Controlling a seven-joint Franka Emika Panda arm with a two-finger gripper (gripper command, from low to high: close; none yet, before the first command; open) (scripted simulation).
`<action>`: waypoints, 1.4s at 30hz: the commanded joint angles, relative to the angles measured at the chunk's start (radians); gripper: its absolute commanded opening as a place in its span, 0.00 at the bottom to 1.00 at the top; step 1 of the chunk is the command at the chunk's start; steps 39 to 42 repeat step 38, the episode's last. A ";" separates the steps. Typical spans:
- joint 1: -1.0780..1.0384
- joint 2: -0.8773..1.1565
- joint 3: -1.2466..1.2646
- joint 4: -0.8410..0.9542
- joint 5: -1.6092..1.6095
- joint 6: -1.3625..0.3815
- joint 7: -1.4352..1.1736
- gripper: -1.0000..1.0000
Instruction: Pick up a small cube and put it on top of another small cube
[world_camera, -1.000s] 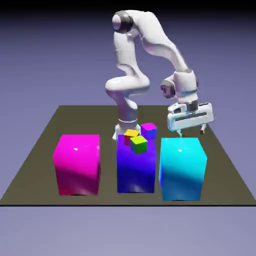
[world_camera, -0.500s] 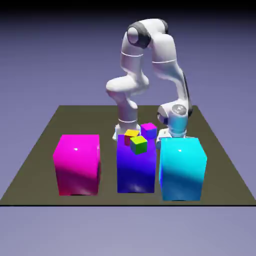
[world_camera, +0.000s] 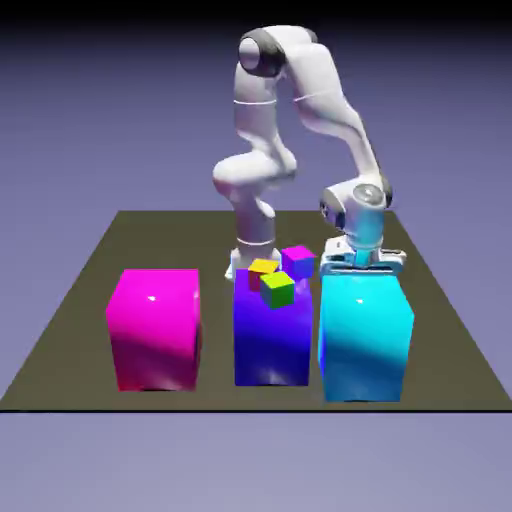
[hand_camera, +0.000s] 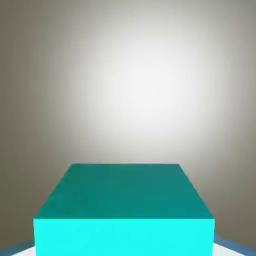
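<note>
Higher than half a second ago, the gripper (hand_camera: 125, 245) pinches a small cyan cube (hand_camera: 124, 192) between its fingers, above the dark table (world_camera: 60, 375), while the exterior view hides that cube behind the large cyan block (world_camera: 365, 335) towards the table's near right corner. Outward from there, the small violet cube (world_camera: 297, 262), small orange-topped cube (world_camera: 262, 272) and small green cube (world_camera: 277, 289) cluster around the large blue block's (world_camera: 271, 345) top, their support unclear, with the large magenta block (world_camera: 157, 330) nearer the table's left edge.
</note>
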 joint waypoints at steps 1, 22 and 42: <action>0.011 -0.004 -0.008 0.035 -0.002 -0.041 -0.042 0.00; -0.436 -0.105 -0.044 0.515 -0.188 -0.654 -0.361 0.00; -0.674 -0.105 0.004 0.428 -0.289 -0.571 -0.232 1.00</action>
